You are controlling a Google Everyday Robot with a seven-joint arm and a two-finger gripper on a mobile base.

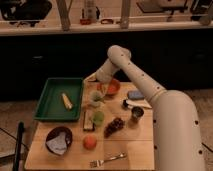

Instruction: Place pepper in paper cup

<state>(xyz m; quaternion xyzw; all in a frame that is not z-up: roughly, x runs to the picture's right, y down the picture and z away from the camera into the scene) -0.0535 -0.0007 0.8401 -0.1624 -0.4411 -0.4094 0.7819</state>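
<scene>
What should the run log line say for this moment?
gripper: low over paper cup, beside orange bowl | pepper: not clearly visible | placement: unconfirmed

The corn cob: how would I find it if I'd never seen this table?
Start at the wooden table, then the big green tray at its left edge; the robot's hand hangs further right, beside the orange bowl. The corn cob lies inside that tray: pale yellow, long, and the only thing in it.

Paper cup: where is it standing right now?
Mid-table in the camera view, the paper cup stands right of the green tray, with the gripper just above it.
</scene>
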